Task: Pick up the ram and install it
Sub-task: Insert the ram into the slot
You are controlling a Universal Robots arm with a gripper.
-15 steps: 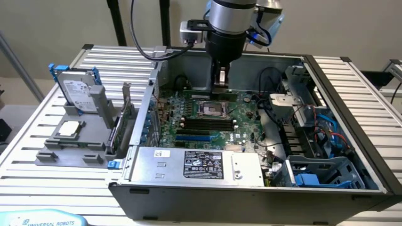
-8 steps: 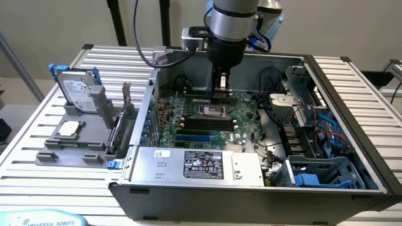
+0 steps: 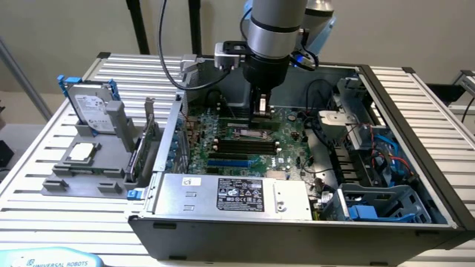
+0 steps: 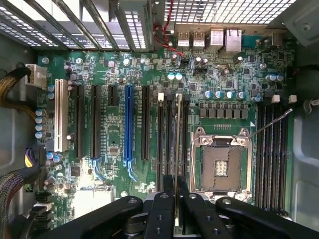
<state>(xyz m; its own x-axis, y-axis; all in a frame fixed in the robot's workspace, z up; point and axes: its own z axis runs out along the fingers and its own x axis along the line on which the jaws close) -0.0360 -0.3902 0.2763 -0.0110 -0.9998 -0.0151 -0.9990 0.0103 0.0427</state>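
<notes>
While the arm reaches straight down into the open computer case (image 3: 415, 167), its hand (image 3: 261, 108) is nearly closed, the 2 dark fingers (image 4: 162, 209) pinching the ram (image 4: 178, 129) between them. Seen edge-on from the wrist view, the ram is a long, very thin strip, pale along its upper edge with a hint of green board below, running from the fingertips away across the motherboard (image 4: 114, 149). It stands upright on its long edge, lined up lengthwise with a group of black memory slots (image 4: 169, 144) just beside the CPU socket (image 4: 222, 162); whether it is seated in a slot or just above it I cannot tell. In the exterior view the ram is hard to make out, a narrow sliver below the hand over the middle of the board.

Another set of black slots (image 4: 271, 154) lies on the far side of the socket, and 1 blue slot (image 4: 128, 124) sits among the black expansion slots. The case rests on a slatted counter (image 3: 44, 150), with a grey parts holder (image 3: 89, 172) toward the exterior view's left.
</notes>
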